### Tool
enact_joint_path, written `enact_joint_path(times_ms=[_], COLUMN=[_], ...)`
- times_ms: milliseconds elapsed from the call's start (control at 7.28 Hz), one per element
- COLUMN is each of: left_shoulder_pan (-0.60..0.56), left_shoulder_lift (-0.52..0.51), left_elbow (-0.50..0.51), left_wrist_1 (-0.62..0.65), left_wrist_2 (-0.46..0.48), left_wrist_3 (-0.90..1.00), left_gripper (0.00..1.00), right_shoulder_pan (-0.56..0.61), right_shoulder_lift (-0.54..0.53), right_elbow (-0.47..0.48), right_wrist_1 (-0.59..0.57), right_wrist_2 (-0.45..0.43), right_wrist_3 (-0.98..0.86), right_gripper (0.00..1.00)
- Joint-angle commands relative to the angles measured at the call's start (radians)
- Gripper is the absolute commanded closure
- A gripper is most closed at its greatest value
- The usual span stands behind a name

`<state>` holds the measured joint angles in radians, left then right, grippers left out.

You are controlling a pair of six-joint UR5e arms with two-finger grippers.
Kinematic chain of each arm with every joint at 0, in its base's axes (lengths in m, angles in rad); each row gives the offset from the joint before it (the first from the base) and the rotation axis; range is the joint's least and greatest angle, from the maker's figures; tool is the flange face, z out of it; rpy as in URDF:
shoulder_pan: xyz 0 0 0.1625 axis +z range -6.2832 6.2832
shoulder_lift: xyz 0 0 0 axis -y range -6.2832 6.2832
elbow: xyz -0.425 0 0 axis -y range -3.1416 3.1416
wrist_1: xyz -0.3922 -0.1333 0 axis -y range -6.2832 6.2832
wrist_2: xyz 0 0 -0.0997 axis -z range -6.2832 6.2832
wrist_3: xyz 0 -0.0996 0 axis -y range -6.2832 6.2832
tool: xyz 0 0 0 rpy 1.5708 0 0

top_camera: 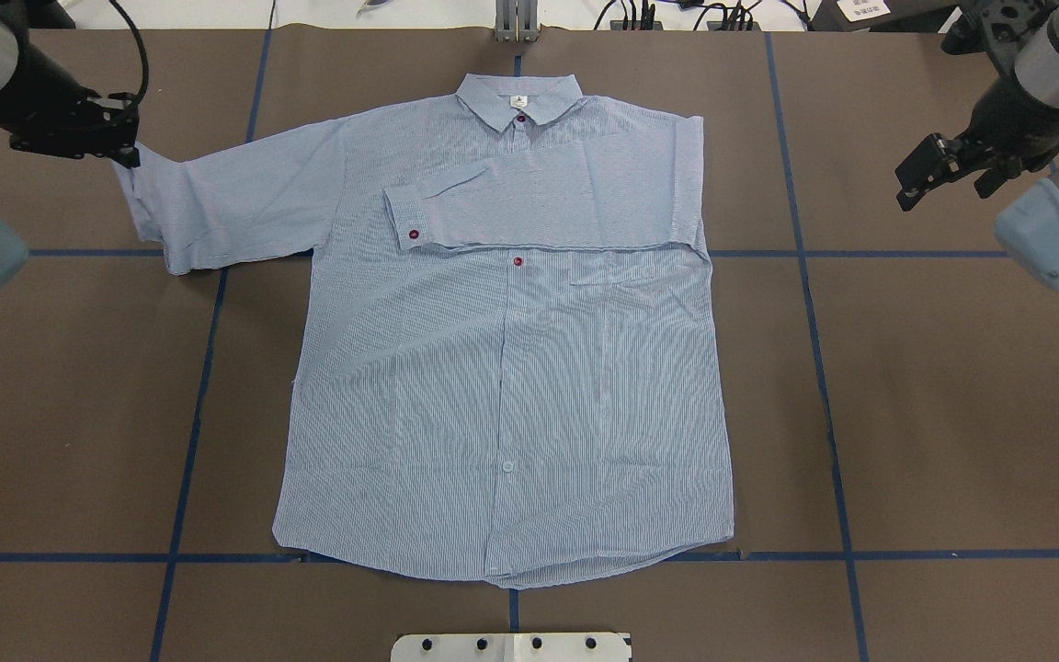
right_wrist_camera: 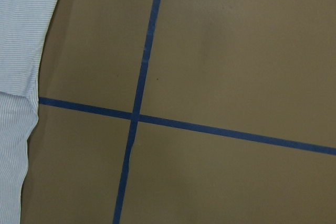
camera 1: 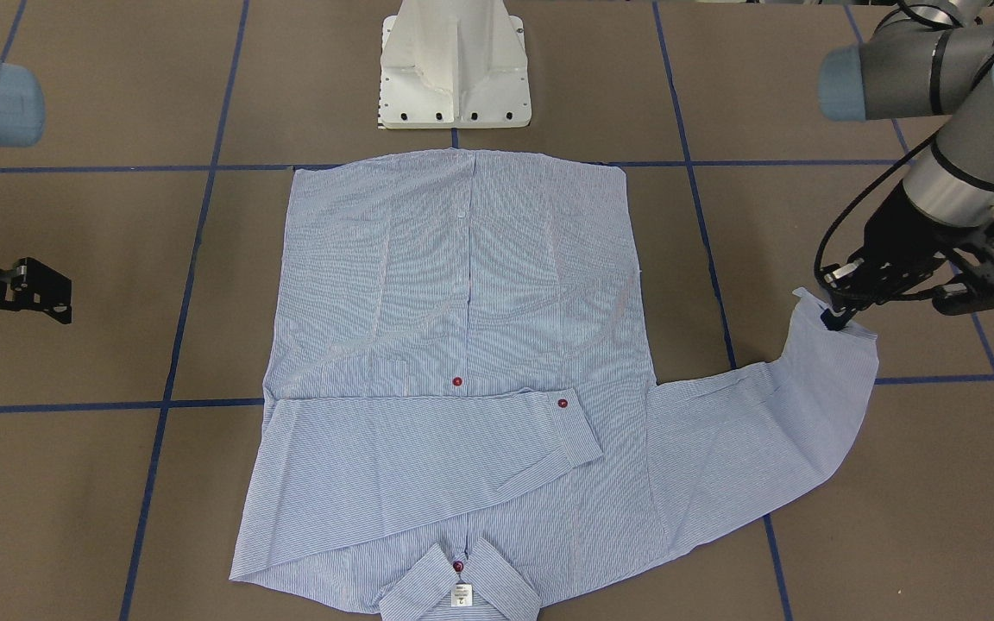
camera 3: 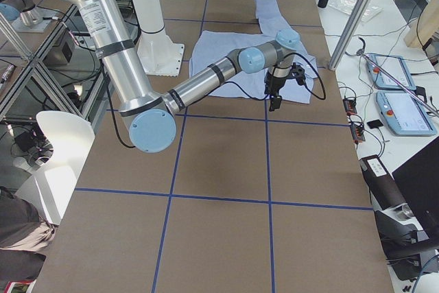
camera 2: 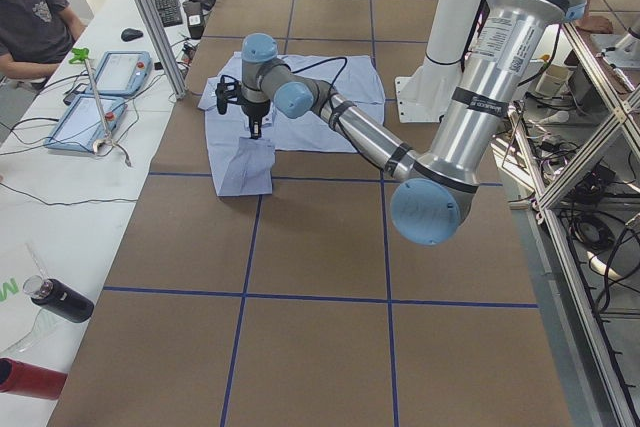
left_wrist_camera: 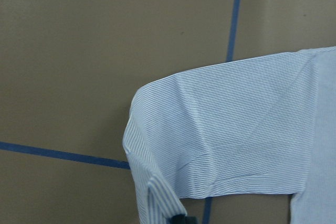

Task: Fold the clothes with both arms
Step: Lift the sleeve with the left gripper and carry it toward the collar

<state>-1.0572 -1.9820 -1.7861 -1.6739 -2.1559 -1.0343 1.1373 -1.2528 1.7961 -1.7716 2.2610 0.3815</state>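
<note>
Pinched shut on the cuff of the outstretched sleeve, the black two-finger left gripper [top_camera: 128, 156] holds that cuff well lifted toward the far-left corner of the table. The black two-finger right gripper [top_camera: 941, 176] hangs with its fingers spread over bare surface near the far-right corner, well apart from the cloth and holding nothing.

The brown table [top_camera: 952, 414], marked into squares by blue tape lines, carries a light blue-and-white finely striped long-sleeved shirt [top_camera: 511, 395] lying flat and front up at its middle, hem toward the near edge beside the white pedestal base [top_camera: 511, 646], collar toward the far edge. The outstretched sleeve [top_camera: 235, 198] reaches toward the left edge and bends at its end, where the left gripper has it. The folded sleeve [top_camera: 566, 198] from the right side lies straight across the chest, its cuff resting just left of the button line. A chest pocket [top_camera: 617, 268] shows just below that sleeve. The pointed collar [top_camera: 483, 92] lies spread. Dark red buttons show at the collar [top_camera: 520, 118], the placket [top_camera: 518, 262] and the folded cuff [top_camera: 413, 234]. A small white neck label [top_camera: 518, 99] sits inside the collar
</note>
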Motion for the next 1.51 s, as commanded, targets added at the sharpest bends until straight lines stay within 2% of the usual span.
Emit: enact_joint_path(times_ms=[0,275,549,962,1236,1374], left_shoulder_pan=[0.107,0.19,0.195,0.192,0.192,0.194], left_shoulder_lift=[-0.145,-0.277,-0.357,-0.393,-0.396,-0.403], left_elbow=[0.052,0.117,0.166,0.168,0.197,0.25], left_wrist_1=[0.008,-0.041,-0.055,-0.087,-0.234,-0.312], left_wrist_2=[0.001,-0.004,-0.009,-0.038,-0.053,-0.055], left_wrist_3=[-0.2,-0.352,-0.403,-0.456,-0.525,-0.547], left_gripper=[1.0,1.0,1.0,1.0,1.0,1.0], right_shoulder_pan=[0.021,0.021,0.019,0.024,0.024,0.024], right_shoulder_lift=[-0.097,-0.102,-0.102,-0.089,-0.088,-0.088], right_elbow=[0.083,0.08,0.08,0.077,0.083,0.08], right_wrist_1=[0.001,0.001,0.001,0.0,0.0,0.0], right_wrist_2=[0.0,-0.003,-0.003,0.0,0.003,0.003], right_wrist_3=[-0.003,-0.003,0.0,-0.003,-0.001,-0.001], right_gripper=[0.0,0.0,0.0,0.0,0.0,0.0])
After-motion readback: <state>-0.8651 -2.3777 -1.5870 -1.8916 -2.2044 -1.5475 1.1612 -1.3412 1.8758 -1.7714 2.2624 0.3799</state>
